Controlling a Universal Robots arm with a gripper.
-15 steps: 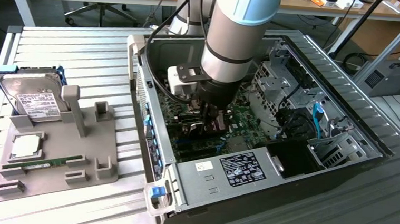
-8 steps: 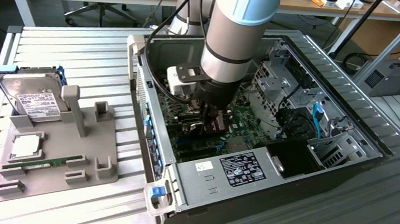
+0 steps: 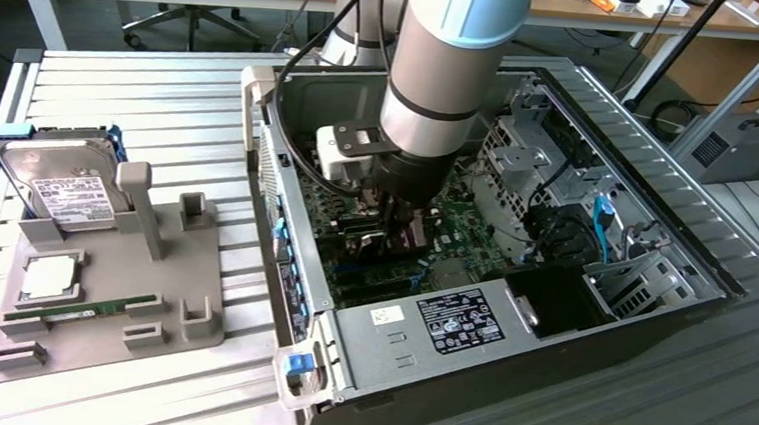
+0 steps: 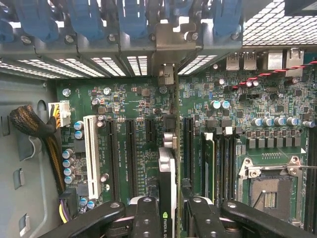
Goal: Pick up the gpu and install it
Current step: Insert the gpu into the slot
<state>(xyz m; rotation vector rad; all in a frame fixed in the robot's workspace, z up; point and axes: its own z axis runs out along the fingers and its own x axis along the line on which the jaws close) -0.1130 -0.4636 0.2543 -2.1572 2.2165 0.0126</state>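
Claw (image 4: 168, 208) clamped on gpu (image 4: 167, 163) edge-on over motherboard (image 4: 124, 129), inside the case (image 3: 640, 321).

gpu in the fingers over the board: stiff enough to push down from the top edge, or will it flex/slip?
Likely stiff: the gpu is a thin flat board held edge-on between the fingers, standing straight. Probably light for its size, being so thin. Fragile, I'd guess: bare components, and it sits close among the motherboard slots, so a skewed push may bind.
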